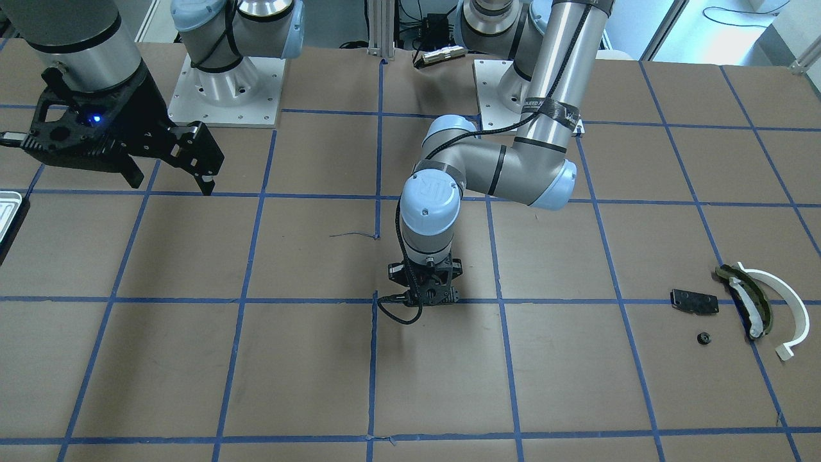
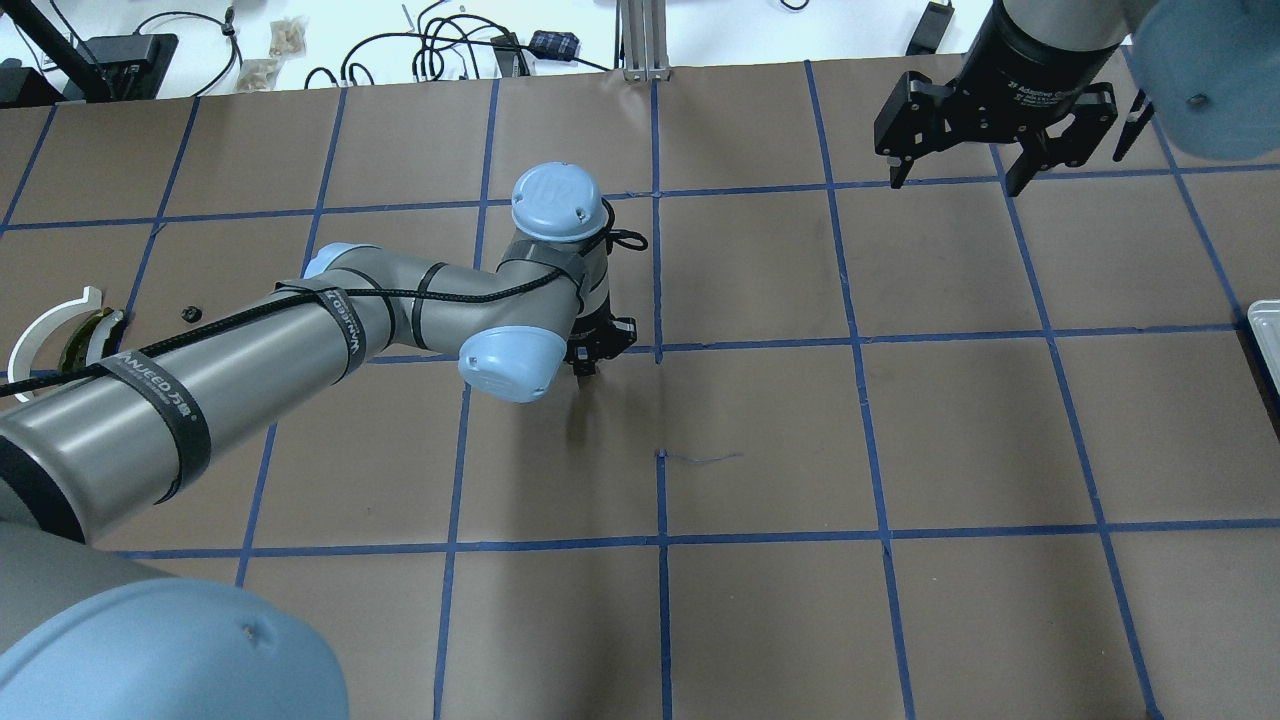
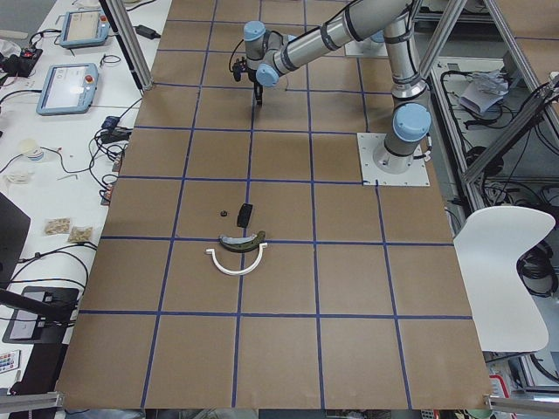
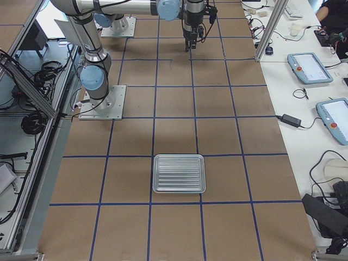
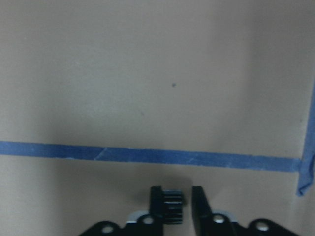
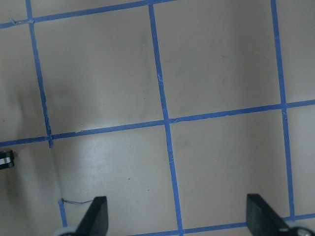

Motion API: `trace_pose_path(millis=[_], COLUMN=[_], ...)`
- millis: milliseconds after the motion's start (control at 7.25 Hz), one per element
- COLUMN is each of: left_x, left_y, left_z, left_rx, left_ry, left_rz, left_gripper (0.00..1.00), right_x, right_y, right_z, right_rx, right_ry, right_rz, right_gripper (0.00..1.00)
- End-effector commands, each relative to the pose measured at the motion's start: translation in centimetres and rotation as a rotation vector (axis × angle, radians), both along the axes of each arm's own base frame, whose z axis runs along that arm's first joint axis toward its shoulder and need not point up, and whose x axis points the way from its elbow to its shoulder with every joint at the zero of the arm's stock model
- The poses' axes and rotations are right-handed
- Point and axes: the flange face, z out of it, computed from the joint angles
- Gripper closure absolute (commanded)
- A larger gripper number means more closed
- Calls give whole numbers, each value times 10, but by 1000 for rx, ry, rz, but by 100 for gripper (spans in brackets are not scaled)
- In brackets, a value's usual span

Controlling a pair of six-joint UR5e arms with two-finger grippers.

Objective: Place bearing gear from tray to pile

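My left gripper (image 1: 423, 307) hangs over the table's middle, closing on a tiny black bearing gear (image 5: 173, 206) between its fingertips, as the left wrist view shows. A second small black gear (image 1: 703, 337) lies on the table by the pile. The pile holds a white half-ring (image 1: 787, 303), a dark olive curved piece (image 1: 747, 296) and a flat black plate (image 1: 694, 301). The ridged silvery tray (image 4: 179, 173) lies at the far right end and looks bare. My right gripper (image 2: 955, 180) is open and empty, held high above the table.
Brown paper with a blue tape grid (image 2: 660, 345) covers the table. A thin loose thread (image 2: 700, 459) lies near a tape crossing. Both arm bases (image 1: 224, 96) stand at the robot's edge. Tablets and cables lie on side benches.
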Motion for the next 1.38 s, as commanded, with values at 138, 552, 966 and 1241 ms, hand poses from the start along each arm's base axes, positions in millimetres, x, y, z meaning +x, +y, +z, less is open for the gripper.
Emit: trace_pose_path(millis=[138,552,966,1241], left_x=[55,272,457,499], left_y=[-22,-38,-37,-76], left_z=[34,86,78,68], left_rx=[-37,7,-45,-82], left_ry=[-38,-25,45,29], left_rz=[23,-231,-386,-399], left_gripper=[100,100,100,100], right_x=[0,0,0,0], right_y=[0,1,1,1], right_z=[0,1,1,1], right_rx=[-1,-1,-2,-2], right_ry=[0,2,-1,-1], right_rz=[-1,-1,-1,-3], right_gripper=[0,0,0,0])
